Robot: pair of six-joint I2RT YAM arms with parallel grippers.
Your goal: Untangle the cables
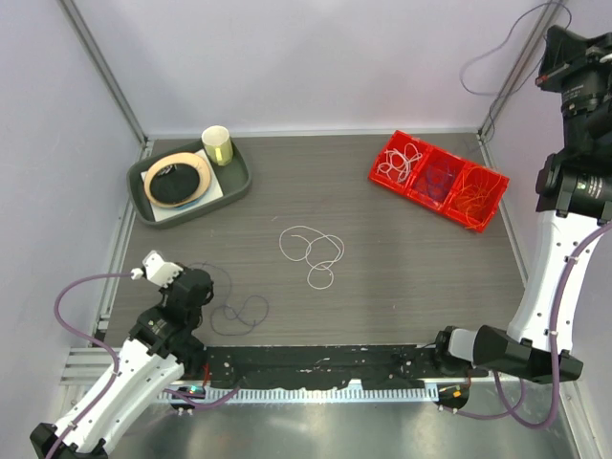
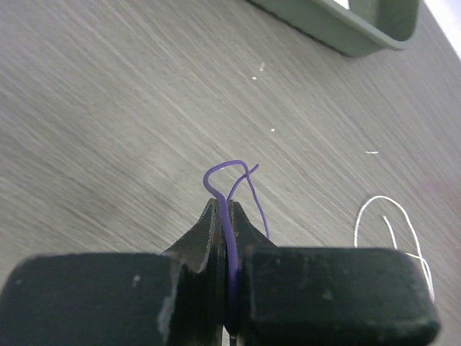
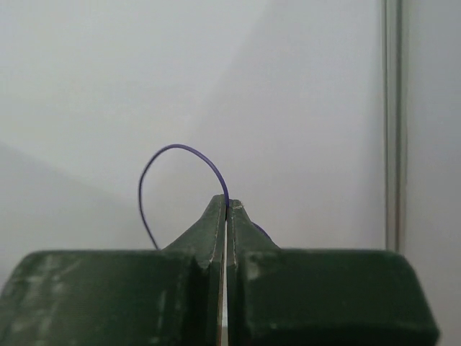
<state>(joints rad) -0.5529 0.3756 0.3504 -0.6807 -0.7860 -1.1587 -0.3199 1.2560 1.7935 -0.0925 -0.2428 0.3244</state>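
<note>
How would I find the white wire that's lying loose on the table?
Look at the middle of the dark table, between the green tray far left and the red bin far right. The white cable lies there in open loops, untouched; the purple cable nearby is pinched in the left gripper, and other white wires sit inside the bin.

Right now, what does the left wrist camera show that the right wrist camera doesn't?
Only left wrist: the table, a white cable lying on it to the right, and a corner of the green tray.
Only right wrist: a bare pale wall and a metal upright at the right edge.
Both: a shut gripper pinching a thin purple cable that loops above its tips, on the left gripper at and on the right gripper at.
</note>
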